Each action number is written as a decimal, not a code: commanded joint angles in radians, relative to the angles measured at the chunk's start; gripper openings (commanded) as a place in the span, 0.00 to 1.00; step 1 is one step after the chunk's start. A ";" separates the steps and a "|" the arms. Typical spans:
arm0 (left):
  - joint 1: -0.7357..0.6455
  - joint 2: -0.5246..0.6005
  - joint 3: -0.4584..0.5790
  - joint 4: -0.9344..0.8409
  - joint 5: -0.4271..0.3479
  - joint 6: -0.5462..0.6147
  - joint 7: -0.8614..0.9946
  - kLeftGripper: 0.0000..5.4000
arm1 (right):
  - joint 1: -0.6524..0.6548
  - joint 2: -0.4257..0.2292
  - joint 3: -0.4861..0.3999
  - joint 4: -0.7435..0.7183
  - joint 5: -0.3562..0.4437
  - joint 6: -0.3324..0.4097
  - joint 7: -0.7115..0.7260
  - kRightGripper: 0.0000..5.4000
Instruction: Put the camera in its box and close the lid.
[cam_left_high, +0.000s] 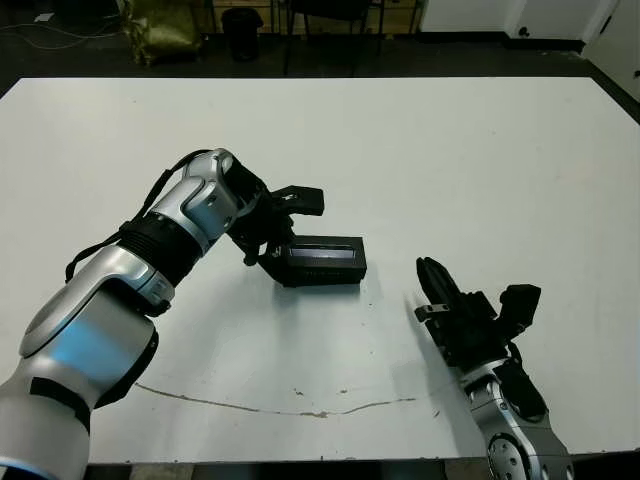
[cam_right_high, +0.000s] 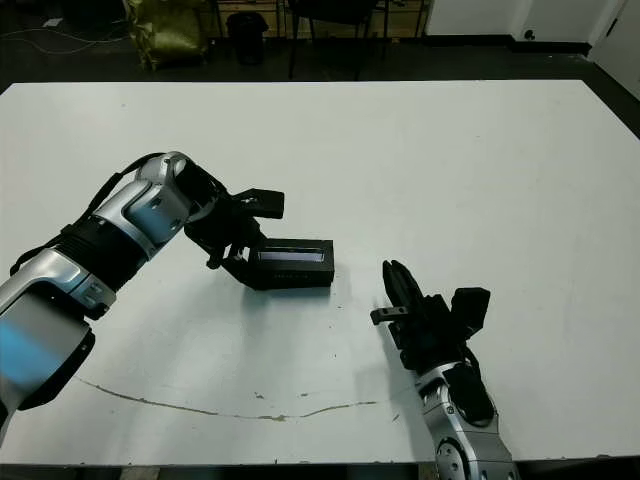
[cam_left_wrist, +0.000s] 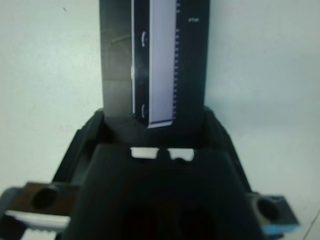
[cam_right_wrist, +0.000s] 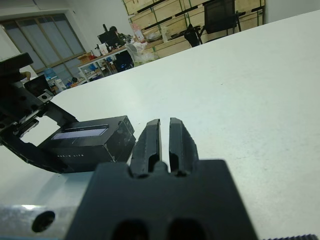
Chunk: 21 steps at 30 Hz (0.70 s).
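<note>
The lid (cam_left_high: 322, 252), black with a long greyish glossy strip on top, lies flat at the table's middle and covers the box, of which only black sides show. The camera is hidden. My left gripper (cam_left_high: 270, 252) is at the lid's left end. In the left wrist view its fingers (cam_left_wrist: 90, 137) are at both long sides of the lid (cam_left_wrist: 162, 60), and it is opening. My right gripper (cam_left_high: 430, 270) rests near the table's front right, a hand's width right of the lid. Its fingers (cam_right_wrist: 152, 140) are shut together and hold nothing.
A thin brown mark (cam_left_high: 300, 408) runs along the white table (cam_left_high: 450, 150) near its front edge. Beyond the far edge stand a bag (cam_left_high: 160, 30) and chair legs. In the right wrist view a person (cam_right_wrist: 112, 32) sits at a distant desk.
</note>
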<state>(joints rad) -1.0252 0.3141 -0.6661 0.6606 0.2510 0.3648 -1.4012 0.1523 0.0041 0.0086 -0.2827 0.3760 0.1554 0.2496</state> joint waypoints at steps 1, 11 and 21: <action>0.041 0.031 -0.057 0.029 0.073 -0.081 -0.001 0.63 | 0.012 -0.009 -0.001 0.004 -0.005 0.007 -0.001 0.00; 0.060 0.047 -0.050 0.008 0.102 -0.150 0.015 1.00 | 0.011 -0.006 -0.005 0.017 0.004 -0.002 0.009 0.00; 0.074 0.048 -0.044 -0.008 0.103 -0.140 0.022 1.00 | 0.017 -0.007 -0.004 0.012 -0.001 0.003 0.007 0.00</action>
<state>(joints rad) -1.0164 0.3526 -0.6828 0.6380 0.3182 0.2303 -1.3862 0.1577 0.0044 0.0073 -0.2802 0.3774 0.1518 0.2607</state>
